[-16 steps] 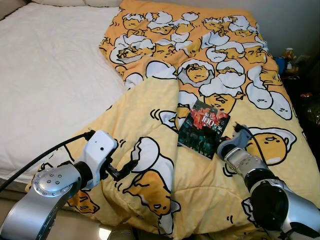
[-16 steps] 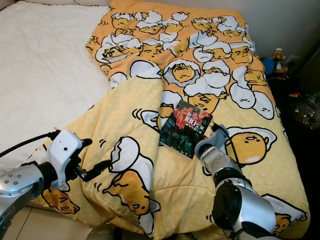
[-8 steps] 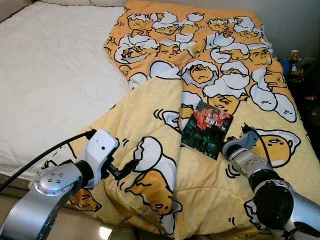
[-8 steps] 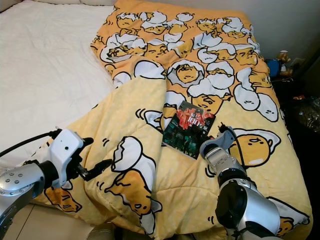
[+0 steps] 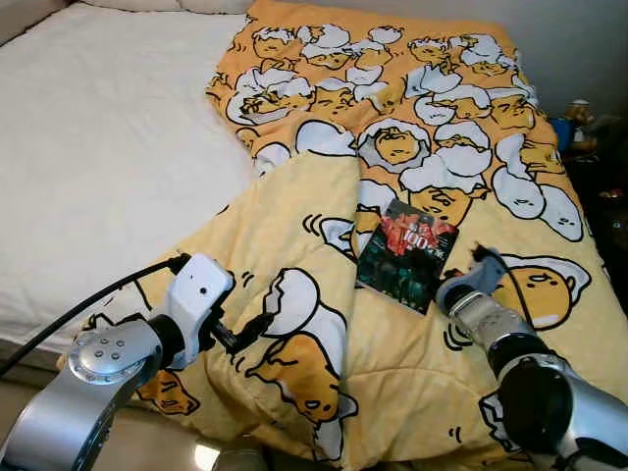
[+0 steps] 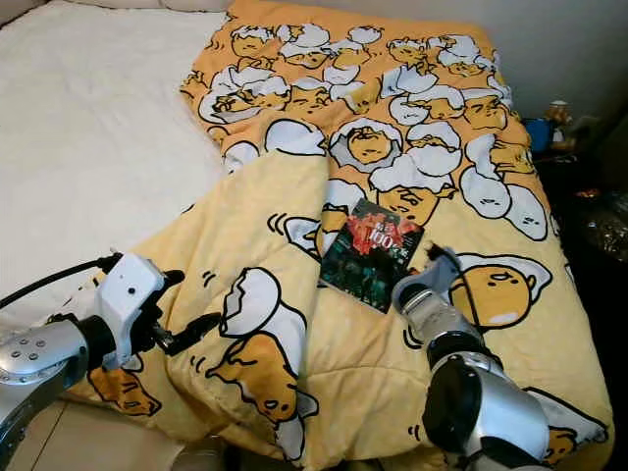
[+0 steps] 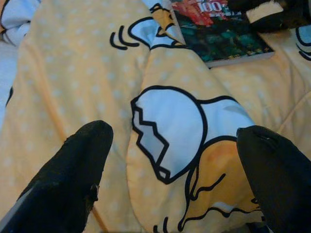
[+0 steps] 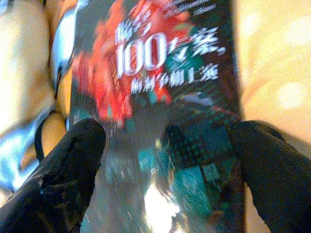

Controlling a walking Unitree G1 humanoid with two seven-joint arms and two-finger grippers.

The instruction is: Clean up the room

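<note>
Yellow egg-print quilt (image 5: 294, 245) carried the book (image 5: 405, 253); right pincer (image 8: 165, 160), spread, straddled it to grasp; left pincer (image 7: 170, 170) hovered spread.

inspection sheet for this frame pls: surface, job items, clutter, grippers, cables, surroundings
Surface: bed with white sheet, partly covered by yellow egg-print duvet.
Job's things: book lying flat on the duvet.
Clutter: nothing seen on the bed besides the book.
Grippers: right gripper open, fingers spread over the book cover; left gripper open above a duvet fold.
Cables: black cable running to the left wrist.
Surroundings: small items on the dark side beside the bed, too small to identify.
</note>
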